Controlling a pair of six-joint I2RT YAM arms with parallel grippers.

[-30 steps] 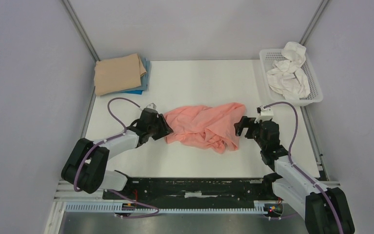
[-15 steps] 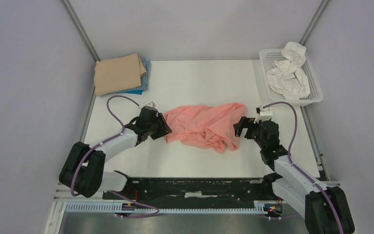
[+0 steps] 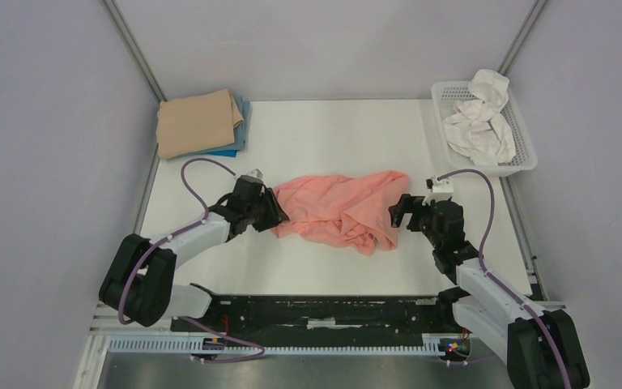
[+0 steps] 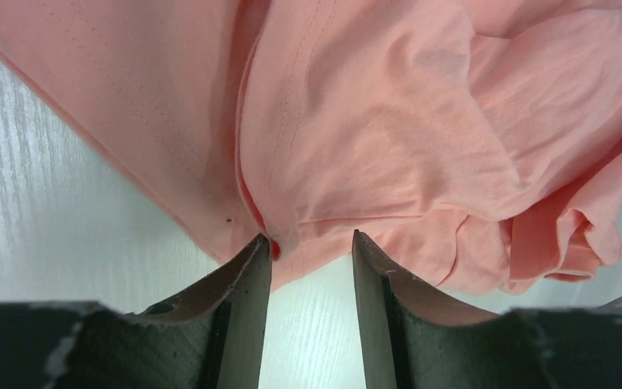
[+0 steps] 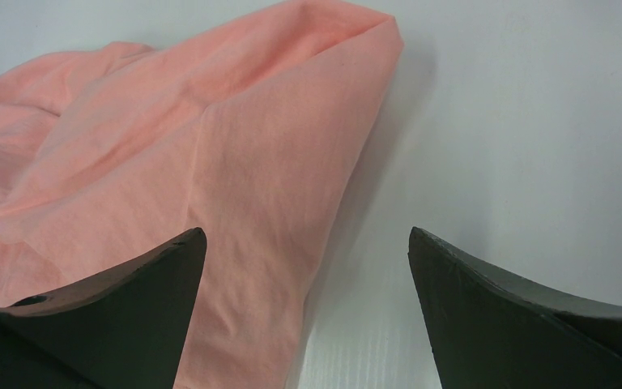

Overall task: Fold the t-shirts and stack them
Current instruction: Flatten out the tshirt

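Note:
The salmon-pink t-shirt lies crumpled in the middle of the table. It also shows in the left wrist view and in the right wrist view. My left gripper is at the shirt's left edge, jaws partly open, with the cloth's edge at its fingertips. My right gripper is wide open at the shirt's right edge, the cloth lying between its fingers. A folded tan t-shirt lies on a bright blue t-shirt at the far left corner.
A white mesh basket with white cloths stands at the far right corner. Grey walls close in the left, right and back of the table.
My left gripper has shifted slightly right toward the shirt's left edge. The right gripper and the shirt have hardly moved.

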